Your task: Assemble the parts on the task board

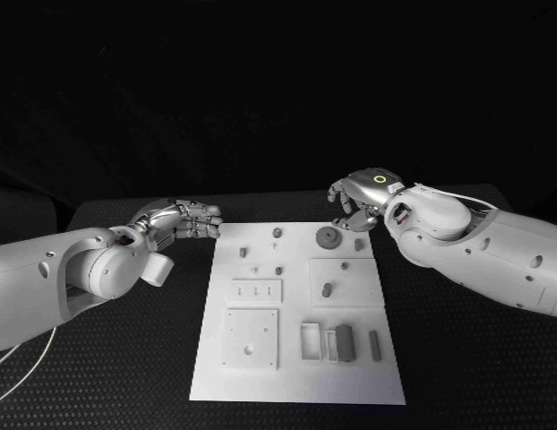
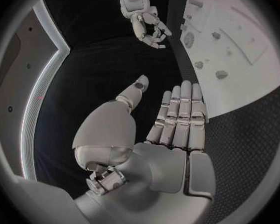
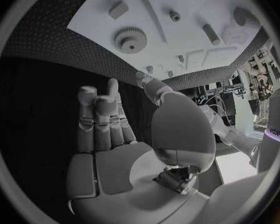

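Two hands for you to watch: your left hand [image 1: 191, 219] hovers just off the task board's [image 1: 296, 372] far left corner, fingers straight and apart, holding nothing. Your right hand [image 1: 360, 199] hangs over the far right corner, fingers loosely spread, also bare. Grey parts, including a gear [image 1: 328, 236], lie on the board.

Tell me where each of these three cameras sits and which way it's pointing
Head view: on the robot's head, looking down at the task board; both white arms reach in, left hand, right hand.
Left wrist view: behind the left hand, open palm in the middle, facing the board's edge and the right hand.
Right wrist view: behind the right hand, open palm in the middle, facing the board.
Shared: all three show the gear.
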Robot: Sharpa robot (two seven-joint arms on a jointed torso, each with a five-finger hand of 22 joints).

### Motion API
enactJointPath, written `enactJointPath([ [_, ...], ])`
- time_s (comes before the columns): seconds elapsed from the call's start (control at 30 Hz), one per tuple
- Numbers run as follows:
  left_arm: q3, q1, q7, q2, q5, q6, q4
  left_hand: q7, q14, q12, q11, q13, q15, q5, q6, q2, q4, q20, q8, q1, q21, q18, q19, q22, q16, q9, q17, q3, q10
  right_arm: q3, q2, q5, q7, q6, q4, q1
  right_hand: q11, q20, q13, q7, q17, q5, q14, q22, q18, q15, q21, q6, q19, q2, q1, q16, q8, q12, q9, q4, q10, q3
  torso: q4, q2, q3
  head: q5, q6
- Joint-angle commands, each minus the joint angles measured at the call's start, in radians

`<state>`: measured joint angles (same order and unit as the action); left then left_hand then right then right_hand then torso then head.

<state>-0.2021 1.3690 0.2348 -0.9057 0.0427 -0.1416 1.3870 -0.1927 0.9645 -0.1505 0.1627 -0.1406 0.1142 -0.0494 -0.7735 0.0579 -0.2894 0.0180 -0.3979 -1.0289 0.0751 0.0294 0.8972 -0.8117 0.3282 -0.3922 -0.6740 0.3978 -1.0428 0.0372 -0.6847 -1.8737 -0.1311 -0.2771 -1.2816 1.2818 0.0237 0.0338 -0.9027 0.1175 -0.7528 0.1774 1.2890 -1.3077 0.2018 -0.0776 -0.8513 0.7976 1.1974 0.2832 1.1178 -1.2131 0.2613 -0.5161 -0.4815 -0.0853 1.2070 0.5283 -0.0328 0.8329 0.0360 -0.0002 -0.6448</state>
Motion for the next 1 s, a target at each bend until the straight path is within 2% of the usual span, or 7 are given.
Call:
enactJointPath([
  [0.03,0.001,0.001,0.012,0.001,-0.006,0.009,-0.001,0.001,0.006,0.004,0.002,-0.001,0.000,-0.003,0.001,0.001,0.000,-0.003,0.005,-0.011,-0.005,-0.009,0.006,0.001,-0.007,0.001,-0.001,-0.004,0.005,0.000,0.000,0.007,0.008,0.087,0.005,-0.005,-0.024,0.008,-0.166,-0.002,-0.032,0.000,-0.023,-0.024,0.060,-0.029,-0.016,-0.007,-0.002,0.006,-0.012,-0.041,-0.002,-0.168,0.003,0.002,-0.028,-0.020,0.0008,-0.001,0.0013,0.000,-0.002],
  [0.1,0.001,0.001,0.012,0.001,-0.006,0.011,-0.002,0.001,0.007,0.004,0.002,-0.001,0.000,-0.003,0.000,0.001,0.000,-0.003,0.004,-0.011,-0.005,-0.009,0.006,0.001,-0.007,0.001,-0.001,-0.004,0.005,0.000,0.003,0.008,0.008,0.088,0.012,-0.008,-0.024,0.018,-0.302,-0.009,-0.083,0.002,-0.041,-0.024,0.060,-0.023,-0.050,-0.010,-0.004,0.004,-0.018,-0.096,-0.002,-0.328,0.003,0.002,-0.094,-0.034,0.0005,-0.001,0.0009,-0.002,-0.003],
  [0.13,0.001,0.001,0.011,0.002,-0.006,0.011,-0.002,0.000,0.007,0.004,0.002,-0.001,0.000,-0.003,0.000,0.001,0.000,-0.003,0.004,-0.011,-0.005,-0.009,0.006,0.001,-0.007,0.001,-0.001,-0.004,0.005,-0.001,0.007,0.008,0.008,0.089,0.020,-0.011,-0.022,0.018,-0.307,-0.004,-0.088,0.000,-0.041,-0.025,0.060,-0.029,-0.057,-0.013,-0.005,0.005,-0.021,-0.101,-0.003,-0.342,0.003,0.006,-0.095,-0.033,0.0004,-0.001,0.0006,-0.002,-0.004],
  [0.37,0.000,0.001,0.011,0.008,-0.006,0.015,-0.007,0.000,0.007,0.004,0.002,-0.001,0.000,-0.003,0.000,0.001,0.000,-0.003,0.004,-0.011,-0.005,-0.009,0.006,0.002,-0.007,0.001,-0.002,-0.004,0.005,-0.003,0.042,-0.013,0.021,0.082,0.082,-0.028,-0.019,0.030,-0.345,0.000,-0.142,0.000,-0.038,-0.025,0.060,-0.024,-0.113,-0.016,-0.006,0.001,-0.019,-0.166,-0.001,-0.451,0.001,0.012,-0.096,-0.030,-0.0016,0.000,-0.0009,0.000,-0.005],
  [0.57,0.000,0.000,0.011,0.010,-0.006,0.017,-0.010,0.000,0.007,0.005,0.002,-0.001,0.000,-0.003,0.000,0.000,0.000,-0.003,0.004,-0.011,-0.005,-0.009,0.006,0.002,-0.008,0.001,-0.002,-0.004,0.005,-0.005,0.058,-0.001,0.033,0.091,0.105,-0.040,-0.017,0.034,-0.350,0.001,-0.155,0.000,-0.037,-0.023,0.060,-0.022,-0.128,-0.010,-0.008,-0.005,-0.017,-0.183,0.004,-0.485,-0.001,0.013,-0.100,-0.027,-0.0044,0.000,-0.0044,0.003,-0.012],
  [0.77,0.000,0.000,0.010,0.011,-0.006,0.017,-0.011,-0.001,0.007,0.005,0.002,-0.002,0.000,-0.003,0.000,0.000,0.000,-0.003,0.004,-0.011,-0.005,-0.009,0.006,0.002,-0.008,0.001,-0.002,-0.004,0.005,-0.007,0.079,0.006,0.043,0.090,0.133,-0.048,-0.017,0.035,-0.347,0.001,-0.159,0.000,-0.038,-0.023,0.060,-0.022,-0.133,-0.001,-0.010,-0.016,-0.016,-0.187,0.010,-0.495,-0.004,0.012,-0.105,-0.025,0.0002,0.000,-0.0026,0.005,-0.016],
  [1.0,0.000,0.000,0.010,0.012,-0.006,0.019,-0.011,-0.002,0.007,0.005,0.002,-0.002,0.000,-0.003,0.000,0.000,0.000,-0.003,0.004,-0.011,-0.005,-0.009,0.006,0.002,-0.008,0.001,-0.002,-0.004,0.006,-0.014,0.087,0.008,0.053,0.100,0.146,-0.051,-0.017,0.034,-0.340,0.001,-0.162,0.000,-0.040,-0.022,0.060,-0.021,-0.138,0.016,-0.014,-0.029,-0.012,-0.189,0.020,-0.505,-0.010,0.006,-0.109,-0.024,-0.0020,0.000,-0.0033,0.006,-0.024],
])
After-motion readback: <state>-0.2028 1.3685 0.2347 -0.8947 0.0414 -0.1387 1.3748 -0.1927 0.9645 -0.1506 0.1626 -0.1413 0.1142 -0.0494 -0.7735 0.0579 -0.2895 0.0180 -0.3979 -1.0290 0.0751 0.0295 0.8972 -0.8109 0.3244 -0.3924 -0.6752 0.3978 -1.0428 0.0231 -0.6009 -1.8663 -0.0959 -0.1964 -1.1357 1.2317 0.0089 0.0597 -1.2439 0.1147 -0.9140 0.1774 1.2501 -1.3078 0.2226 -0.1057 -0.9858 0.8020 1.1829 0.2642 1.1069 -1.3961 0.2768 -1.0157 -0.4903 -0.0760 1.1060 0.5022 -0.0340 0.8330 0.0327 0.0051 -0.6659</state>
